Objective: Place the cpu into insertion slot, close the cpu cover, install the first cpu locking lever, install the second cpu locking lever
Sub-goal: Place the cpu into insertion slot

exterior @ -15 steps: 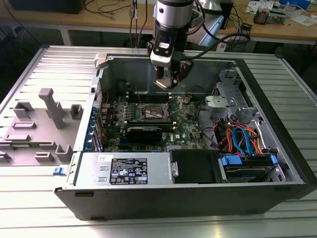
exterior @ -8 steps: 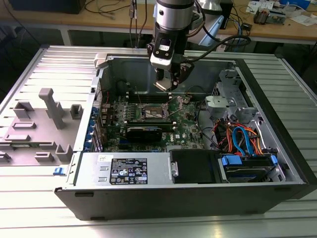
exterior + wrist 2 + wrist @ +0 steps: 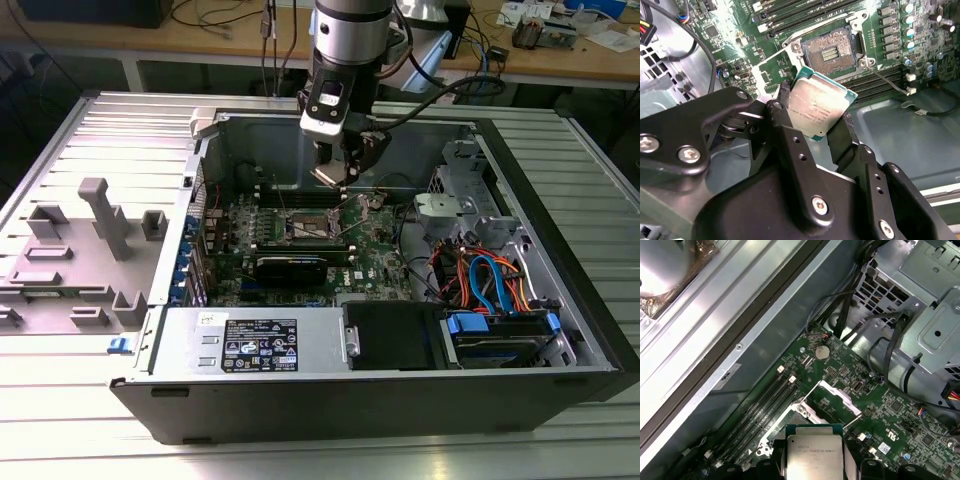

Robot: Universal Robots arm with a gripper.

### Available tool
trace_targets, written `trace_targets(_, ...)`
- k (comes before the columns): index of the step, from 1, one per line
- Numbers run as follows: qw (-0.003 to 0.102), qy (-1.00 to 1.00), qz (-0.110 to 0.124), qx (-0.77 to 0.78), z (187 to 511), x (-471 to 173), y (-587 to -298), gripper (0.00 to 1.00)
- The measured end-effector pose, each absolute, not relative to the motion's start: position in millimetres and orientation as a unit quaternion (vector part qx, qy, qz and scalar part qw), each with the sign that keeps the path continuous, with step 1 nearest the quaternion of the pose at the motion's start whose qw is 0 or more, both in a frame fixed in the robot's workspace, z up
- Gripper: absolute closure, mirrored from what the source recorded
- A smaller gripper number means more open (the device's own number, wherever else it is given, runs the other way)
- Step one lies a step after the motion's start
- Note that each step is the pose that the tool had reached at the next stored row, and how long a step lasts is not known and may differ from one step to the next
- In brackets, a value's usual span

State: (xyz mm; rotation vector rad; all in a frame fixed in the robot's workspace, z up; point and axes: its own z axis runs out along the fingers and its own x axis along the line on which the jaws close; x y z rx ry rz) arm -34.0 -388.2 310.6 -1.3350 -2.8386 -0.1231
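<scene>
The cpu (image 3: 822, 102) is held by its edges in the gripper (image 3: 815, 111), near the slot (image 3: 830, 50). It is judged light, stiff, easily broken.

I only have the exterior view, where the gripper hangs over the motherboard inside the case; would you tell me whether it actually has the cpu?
Observer: Yes. In the second wrist view the cpu is clamped between the two black fingers of the gripper, metal top facing the camera.
Operator: Thank you. Is the insertion slot free to receive it?
Observer: It is. The insertion slot lies empty with its contact field bare, and the cpu is apart from it.
Operator: And the cpu cover?
Observer: In the first wrist view the cpu cover stands tilted up off the slot, not closed.
</scene>
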Motion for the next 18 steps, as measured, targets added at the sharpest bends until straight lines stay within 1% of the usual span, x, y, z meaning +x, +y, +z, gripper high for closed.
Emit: trace_targets(18, 0.001, -0.900, -0.039, -0.434, 309.6, -34.1, -389.6, 0.45)
